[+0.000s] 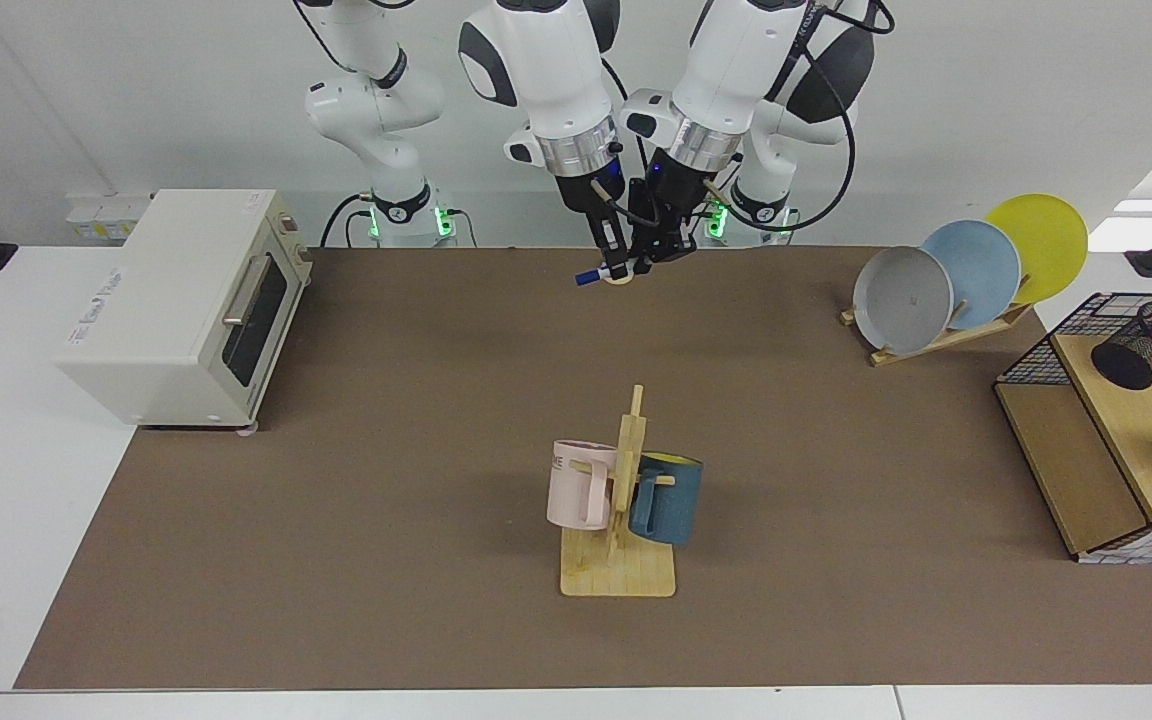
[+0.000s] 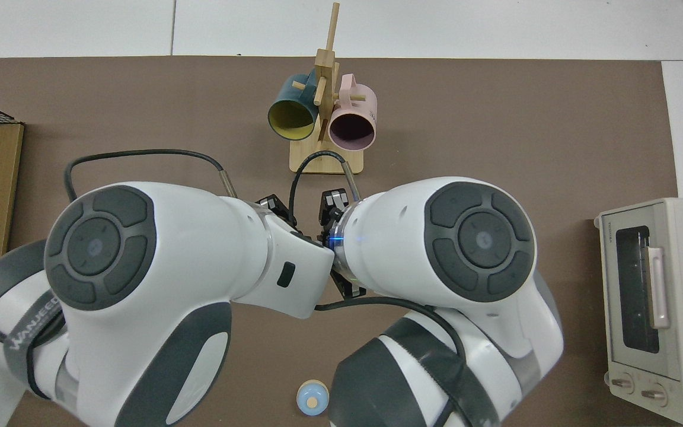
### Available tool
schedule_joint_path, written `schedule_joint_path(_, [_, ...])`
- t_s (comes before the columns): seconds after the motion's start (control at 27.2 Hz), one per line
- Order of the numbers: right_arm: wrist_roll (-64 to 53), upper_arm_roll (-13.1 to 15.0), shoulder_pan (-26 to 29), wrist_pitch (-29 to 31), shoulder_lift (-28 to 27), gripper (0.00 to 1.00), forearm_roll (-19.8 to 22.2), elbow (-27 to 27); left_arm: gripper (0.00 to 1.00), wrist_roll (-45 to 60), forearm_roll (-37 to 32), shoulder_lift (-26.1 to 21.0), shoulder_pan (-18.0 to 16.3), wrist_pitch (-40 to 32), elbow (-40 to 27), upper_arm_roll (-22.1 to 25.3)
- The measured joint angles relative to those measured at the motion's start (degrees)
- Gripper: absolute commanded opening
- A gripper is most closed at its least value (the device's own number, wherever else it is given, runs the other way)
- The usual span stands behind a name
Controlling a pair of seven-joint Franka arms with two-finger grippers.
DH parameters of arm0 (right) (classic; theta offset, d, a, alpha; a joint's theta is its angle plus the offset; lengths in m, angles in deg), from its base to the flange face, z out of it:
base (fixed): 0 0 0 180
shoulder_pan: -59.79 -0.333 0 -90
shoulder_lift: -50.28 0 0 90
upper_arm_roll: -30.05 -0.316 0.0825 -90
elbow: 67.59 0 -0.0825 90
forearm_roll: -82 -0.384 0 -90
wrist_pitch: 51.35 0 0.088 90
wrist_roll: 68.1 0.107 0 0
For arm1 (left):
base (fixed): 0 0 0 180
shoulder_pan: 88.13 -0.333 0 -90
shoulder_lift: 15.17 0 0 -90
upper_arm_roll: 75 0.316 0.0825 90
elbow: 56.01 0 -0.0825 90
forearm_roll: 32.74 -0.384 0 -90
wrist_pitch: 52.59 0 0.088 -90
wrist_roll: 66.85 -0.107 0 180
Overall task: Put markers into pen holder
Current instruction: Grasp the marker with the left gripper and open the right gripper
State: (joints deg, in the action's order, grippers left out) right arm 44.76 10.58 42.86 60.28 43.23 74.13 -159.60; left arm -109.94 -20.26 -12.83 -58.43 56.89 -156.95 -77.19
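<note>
In the facing view, the two arms meet at the far side of the table (image 1: 336,450); the right tool (image 1: 616,268) hangs over the brown mat and its fingers are clamped on the marker (image 1: 594,277); the marker lies almost flat, with its blue end sticking out to the side near the oven (image 1: 181,305); the left tool (image 1: 664,248) is just beside the right one, close to the marker's other end; I cannot tell if its fingers are apart or together; a small round blue thing (image 1: 622,281) sits on the mat just behind the tools; the holder (image 1: 1148,343) stands upright on the wooden shelf (image 1: 1131,430) in the wire basket (image 1: 1041,360), well apart from the marker; plates (image 1: 966,270) stand in a rack near the basket; a pink mug (image 1: 576,485) and a blue mug (image 1: 669,498) hang on a wooden stand (image 1: 621,570) in the middle of the mat.

In the top view, the big white arms cover the tools and the marker; the arm by the oven (image 2: 656,308) is the right one (image 2: 454,249); the arm by the basket side is the left one (image 2: 158,267); their wrists almost touch; the two mugs hang on the stand (image 2: 325,160) just past the arms; the round blue thing (image 2: 312,398) sits at the near edge of the mat, between the arm bases.
</note>
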Motion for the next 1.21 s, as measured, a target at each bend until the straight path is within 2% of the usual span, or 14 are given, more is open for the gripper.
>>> schedule_joint_path(0.48, [0.0, -0.04, 0.0, 0.0, -0.11, 0.0, 0.0, 0.01, 0.0, -0.72, -0.02, -0.02, 0.0, 0.02, -0.1, 0.03])
schedule_joint_path(0.51, [-0.02, -0.04, 0.01, 0.0, -0.11, 0.02, 0.0, 0.01, 0.0, -0.72, -0.02, -0.02, 0.0, 0.02, -0.1, 0.03])
schedule_joint_path(0.59, [-0.15, -0.04, 0.01, -0.01, -0.11, 0.15, 0.01, 0.01, 0.0, -0.72, -0.02, -0.03, 0.0, 0.03, -0.1, 0.02])
schedule_joint_path(0.66, [-0.23, -0.03, 0.05, -0.02, -0.12, 0.36, 0.0, 0.01, 0.0, -0.71, -0.02, -0.05, 0.0, 0.11, -0.1, 0.01])
schedule_joint_path(0.7, [-0.23, -0.03, 0.09, -0.02, -0.12, 0.55, 0.0, 0.02, 0.0, -0.71, -0.02, -0.06, 0.0, 0.19, -0.1, -0.01])
schedule_joint_path(0.73, [-0.23, -0.01, 0.14, -0.01, -0.12, 0.84, 0.01, 0.04, 0.0, -0.68, 0.03, -0.07, 0.01, 0.24, -0.1, -0.04])
schedule_joint_path(0.77, [-0.22, 0.04, 0.23, -0.03, -0.12, 1.0, 0.05, 0.06, 0.0, -0.45, 0.02, -0.06, 0.02, 0.27, -0.09, -0.07])
schedule_joint_path(0.99, [-1.68, 0.42, 2.02, -1.56, -0.05, 1.0, 0.39, 0.06, 0.0, 0.09, -0.09, -0.06, -0.03, 0.73, -0.09, 0.51])
schedule_joint_path(1.21, [-12.15, 0.57, 5.69, -5.08, 0.91, 1.0, 0.44, 0.1, 0.0, 0.26, -0.09, -0.06, -0.06, 0.83, -0.06, 0.7])
